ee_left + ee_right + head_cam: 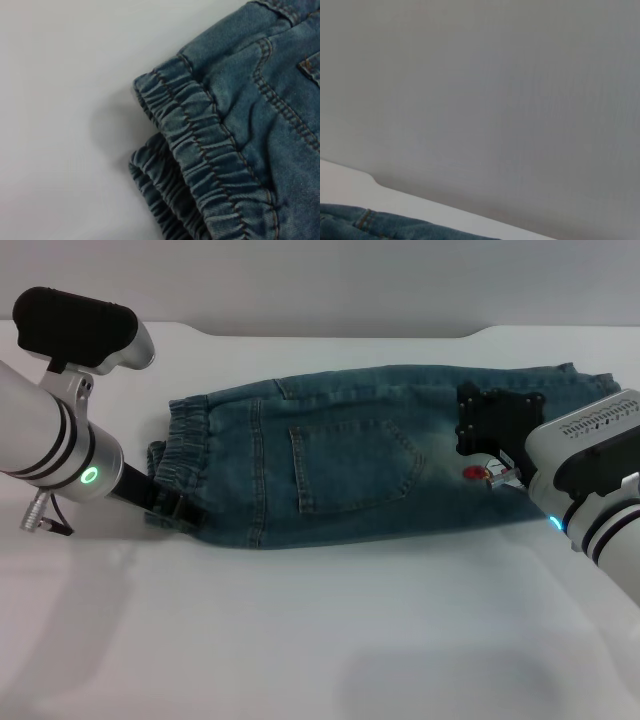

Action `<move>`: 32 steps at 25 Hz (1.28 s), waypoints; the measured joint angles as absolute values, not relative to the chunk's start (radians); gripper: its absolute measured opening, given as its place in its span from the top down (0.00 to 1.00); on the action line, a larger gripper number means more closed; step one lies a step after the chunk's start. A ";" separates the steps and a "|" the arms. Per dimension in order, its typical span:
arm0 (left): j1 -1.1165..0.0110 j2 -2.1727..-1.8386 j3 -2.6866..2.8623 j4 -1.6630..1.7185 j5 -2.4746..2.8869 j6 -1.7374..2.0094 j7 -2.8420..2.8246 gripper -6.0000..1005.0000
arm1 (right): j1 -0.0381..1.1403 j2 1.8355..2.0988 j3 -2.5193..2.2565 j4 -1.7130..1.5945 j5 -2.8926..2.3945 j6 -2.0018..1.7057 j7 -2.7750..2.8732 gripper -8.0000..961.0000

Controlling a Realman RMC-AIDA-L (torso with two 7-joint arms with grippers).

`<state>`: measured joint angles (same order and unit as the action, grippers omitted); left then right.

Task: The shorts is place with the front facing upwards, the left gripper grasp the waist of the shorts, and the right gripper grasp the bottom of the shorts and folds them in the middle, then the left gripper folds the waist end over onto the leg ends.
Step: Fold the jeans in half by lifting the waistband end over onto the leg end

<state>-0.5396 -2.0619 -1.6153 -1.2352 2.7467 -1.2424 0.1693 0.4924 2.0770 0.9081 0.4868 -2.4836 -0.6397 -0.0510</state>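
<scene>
Shorts (pixel 370 455) lie on the table (pixel 320 640), already halved lengthwise, long axis across me: waist (pixel 185 455) on my left, leg ends (pixel 560 420) on my right. My left gripper (pixel 165 505) sits at the waist's near corner, nearest for the fold-over; grip state I can't tell. My right gripper (pixel 495 425) hovers over the legs, short of their ends; whether it's open or shut I can't tell either.

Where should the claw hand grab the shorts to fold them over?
Best at the waist, the ruched elastic end of the shorts, coming from the robot's left. That thick gathered band lies doubled at the open table edge, easy to pinch. The left gripper already sits there; the right gripper is above the legs, short of their ends.
</scene>
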 joint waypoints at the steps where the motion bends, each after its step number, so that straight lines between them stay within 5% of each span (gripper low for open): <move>1: -0.540 -2.062 -1.615 -1.235 2.747 -1.242 0.169 0.15 | 0.492 2.077 0.908 0.487 -2.484 -0.640 -0.051 0.99; 13: -0.559 -2.062 -1.610 -1.196 2.747 -1.238 0.170 0.16 | 0.492 2.077 0.908 0.487 -2.484 -0.640 -0.049 0.99; 24: -0.552 -2.061 -1.614 -1.233 2.735 -1.239 0.171 0.27 | 0.489 2.077 0.908 0.489 -2.484 -0.640 -0.047 0.99; 32: -0.549 -2.060 -1.615 -1.240 2.734 -1.241 0.170 0.44 | 0.488 2.074 0.908 0.489 -2.483 -0.640 -0.045 0.99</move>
<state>-0.5488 -2.0601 -1.6147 -1.2401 2.7340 -1.2414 0.1703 0.4878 2.0743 0.9081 0.4890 -2.4835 -0.6397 -0.0452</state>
